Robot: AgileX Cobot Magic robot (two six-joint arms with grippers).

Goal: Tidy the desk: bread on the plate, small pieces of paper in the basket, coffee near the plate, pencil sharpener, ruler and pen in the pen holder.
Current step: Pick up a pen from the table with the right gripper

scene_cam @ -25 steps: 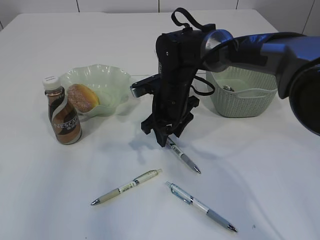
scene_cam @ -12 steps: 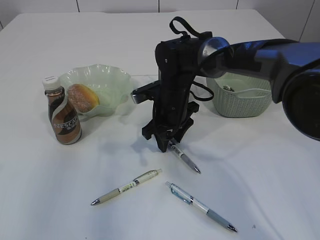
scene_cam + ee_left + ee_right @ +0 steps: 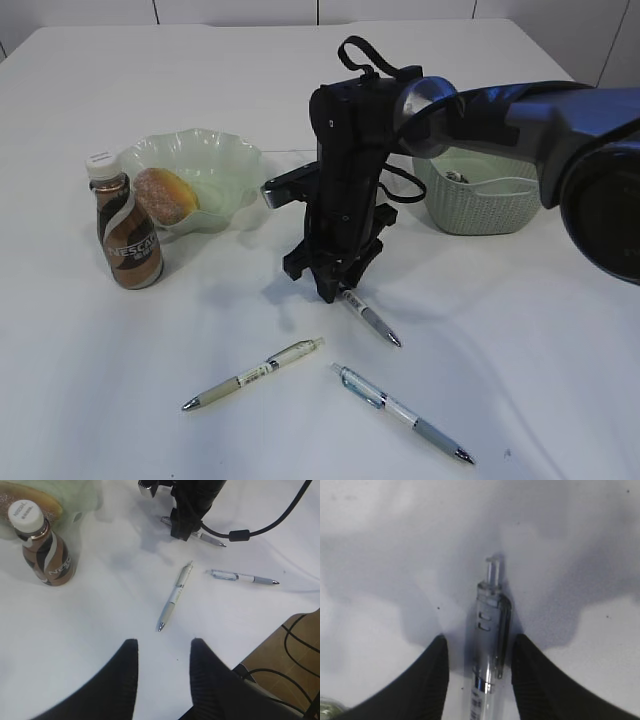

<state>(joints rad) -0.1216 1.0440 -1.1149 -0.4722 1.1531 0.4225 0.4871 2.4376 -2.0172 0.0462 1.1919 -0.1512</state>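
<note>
Since a second ago my right gripper has sunk onto the grey pen, jaws open astride its clip end, six o'clock of centre. Pen-gathering step; next, I close. Left gripper idles open.

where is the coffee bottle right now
In the exterior view the coffee bottle stands upright at the left of the table, just in front of the green plate that holds the bread.
</note>
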